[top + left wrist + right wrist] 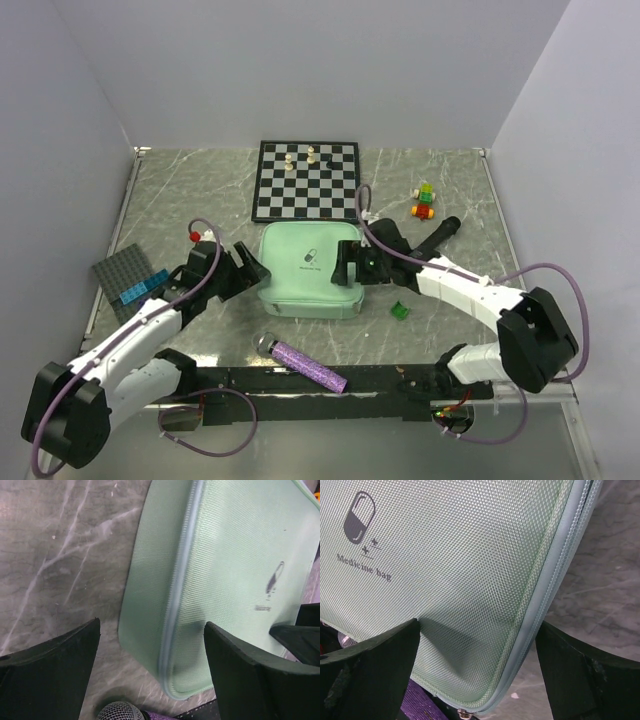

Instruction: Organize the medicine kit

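The medicine kit (pixel 308 270), a mint-green soft case with a pill logo on its lid, lies closed in the middle of the table. My left gripper (pixel 248 272) is open at the kit's left side. In the left wrist view the gripper (pixel 152 665) straddles the kit's (pixel 225 570) near-left corner and zip seam, one finger over the lid, one over the table. My right gripper (pixel 350 265) is open at the kit's right side. In the right wrist view the gripper (pixel 477 665) straddles the kit's (pixel 460 555) zipped edge. Neither gripper holds anything.
A chessboard (pixel 306 180) with a few pieces lies behind the kit. A dark grey studded plate (pixel 128 270) with a blue brick lies at the left. A purple microphone (pixel 305 365) lies near the front, a green brick (pixel 399 310) to the right, coloured bricks (pixel 425 200) at the back right.
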### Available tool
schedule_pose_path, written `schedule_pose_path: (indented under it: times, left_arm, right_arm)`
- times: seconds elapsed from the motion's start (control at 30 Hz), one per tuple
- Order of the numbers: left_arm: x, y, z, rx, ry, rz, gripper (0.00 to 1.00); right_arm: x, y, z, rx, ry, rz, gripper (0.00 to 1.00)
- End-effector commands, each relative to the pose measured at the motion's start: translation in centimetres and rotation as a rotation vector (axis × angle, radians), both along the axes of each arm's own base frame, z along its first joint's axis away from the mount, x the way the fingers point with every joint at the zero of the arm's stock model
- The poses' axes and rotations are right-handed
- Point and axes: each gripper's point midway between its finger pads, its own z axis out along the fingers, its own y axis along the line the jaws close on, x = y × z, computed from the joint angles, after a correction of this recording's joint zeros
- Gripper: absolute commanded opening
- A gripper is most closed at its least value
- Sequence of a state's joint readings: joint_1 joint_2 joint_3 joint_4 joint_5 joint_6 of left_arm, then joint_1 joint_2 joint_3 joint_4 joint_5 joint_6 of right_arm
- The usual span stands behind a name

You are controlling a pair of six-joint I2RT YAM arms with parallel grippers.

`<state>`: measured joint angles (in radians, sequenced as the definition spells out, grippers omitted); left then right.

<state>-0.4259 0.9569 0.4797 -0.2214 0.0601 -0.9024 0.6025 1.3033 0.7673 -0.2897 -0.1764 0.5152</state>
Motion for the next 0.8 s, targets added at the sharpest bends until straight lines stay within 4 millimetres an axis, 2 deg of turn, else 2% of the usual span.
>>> schedule_pose_path:
  times: [0.0, 0.13, 0.23, 0.33, 0.43, 0.5, 0.57, 0.63, 0.77]
  left_arm:
    - [1.6, 1.1, 3.1, 0.030, -0.098, 0.040, 0.89]
    - [2.2, 2.7, 2.9, 0.072, -0.081, 0.068, 0.89]
    - [2.3, 3.4, 2.7, 0.088, -0.052, 0.078, 0.88]
    - [2.3, 4.3, 3.4, 0.124, -0.053, 0.105, 0.88]
    - [2.4, 5.5, 5.6, 0.166, -0.106, 0.141, 0.89]
    - [2.7, 6.2, 7.3, 0.190, -0.160, 0.158, 0.90]
    - [3.0, 6.2, 8.1, 0.200, -0.193, 0.148, 0.91]
    - [3.4, 6.1, 7.8, 0.207, -0.187, 0.141, 0.92]
    - [4.4, 5.1, 5.7, 0.194, -0.113, 0.115, 0.93]
  right_arm:
    - [-0.7, 6.4, 2.3, 0.133, -0.013, 0.110, 1.00]
    - [-1.4, 10.6, 2.5, 0.147, 0.006, 0.162, 1.00]
    - [-1.1, 11.3, 2.4, 0.130, 0.014, 0.145, 0.99]
    - [-0.2, 8.8, 2.4, 0.025, -0.029, 0.061, 1.00]
    - [-0.4, 5.6, 3.7, -0.057, -0.104, 0.013, 1.00]
    - [-1.4, 4.0, 4.3, -0.089, -0.141, 0.011, 1.00]
    - [-2.8, 3.4, 4.8, -0.092, -0.171, 0.036, 1.00]
    - [-4.1, 2.9, 4.7, -0.100, -0.179, 0.051, 1.00]
    - [-5.6, 2.0, 3.6, -0.075, -0.148, 0.030, 1.00]
